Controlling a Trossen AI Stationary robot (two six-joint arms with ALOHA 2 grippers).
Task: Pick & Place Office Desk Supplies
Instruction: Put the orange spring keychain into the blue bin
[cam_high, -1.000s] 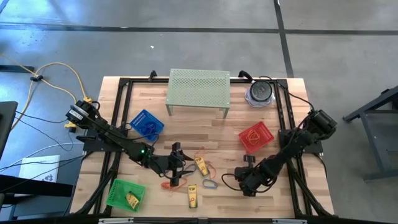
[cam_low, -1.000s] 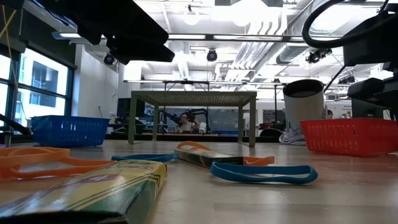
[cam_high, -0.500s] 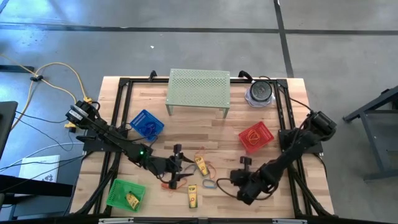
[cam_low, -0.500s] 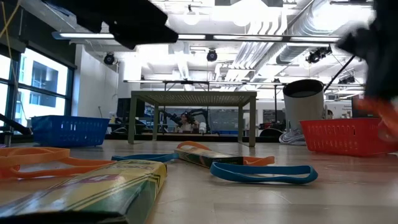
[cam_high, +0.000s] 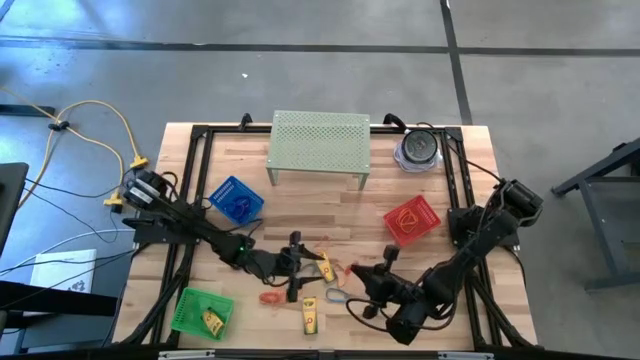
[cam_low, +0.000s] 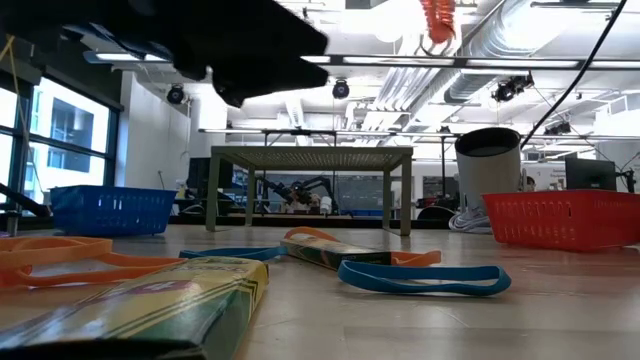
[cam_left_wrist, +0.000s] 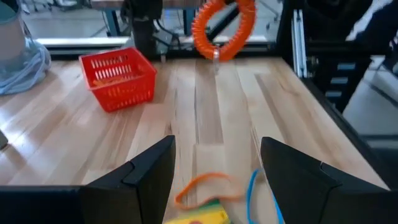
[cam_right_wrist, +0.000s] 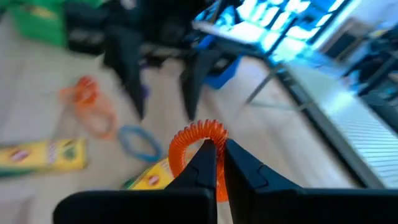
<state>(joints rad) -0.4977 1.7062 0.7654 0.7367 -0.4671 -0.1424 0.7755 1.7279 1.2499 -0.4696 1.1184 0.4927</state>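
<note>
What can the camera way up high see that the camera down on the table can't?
Only the high view shows the green basket, both arms whole, and the right gripper shut on the orange coil near the open left gripper.

Only the low view shows the room behind, and under the pale green stand.

Both show the orange coil, blue basket, red basket, and a blue band on the table.
</note>
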